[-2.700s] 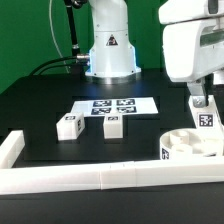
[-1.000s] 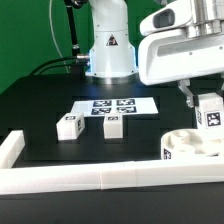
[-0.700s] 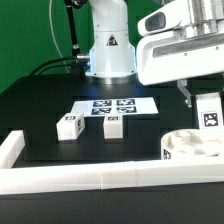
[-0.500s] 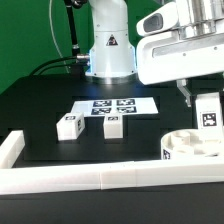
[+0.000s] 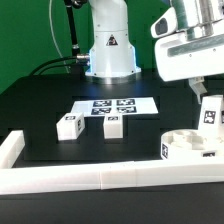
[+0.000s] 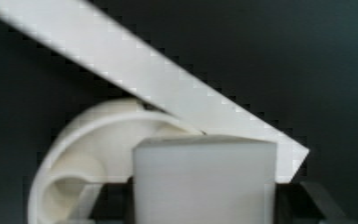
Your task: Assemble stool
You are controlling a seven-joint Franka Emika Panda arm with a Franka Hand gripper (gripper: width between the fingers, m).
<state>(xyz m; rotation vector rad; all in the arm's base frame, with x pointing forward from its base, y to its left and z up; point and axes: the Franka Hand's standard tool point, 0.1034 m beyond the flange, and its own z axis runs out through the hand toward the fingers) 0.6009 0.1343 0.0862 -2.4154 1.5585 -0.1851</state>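
Observation:
My gripper [image 5: 207,98] is shut on a white stool leg [image 5: 211,114] with a black-and-white tag, holding it slightly tilted just above the far right part of the round white seat [image 5: 186,146]. In the wrist view the leg [image 6: 202,178] fills the space between the dark fingers [image 6: 101,200], with the seat [image 6: 91,150] curving behind it. Two more tagged legs [image 5: 68,126] [image 5: 112,125] lie on the black table towards the exterior view's left.
The marker board [image 5: 113,105] lies flat behind the two loose legs. A long white border rail [image 5: 100,178] runs along the table's front and turns up at the left [image 5: 12,148]; it crosses the wrist view [image 6: 158,70] diagonally. The robot base [image 5: 108,50] stands at the back.
The wrist has turned and the hand has shifted a little to the exterior view's right. The leg is now gripped and has moved slightly right above the seat.

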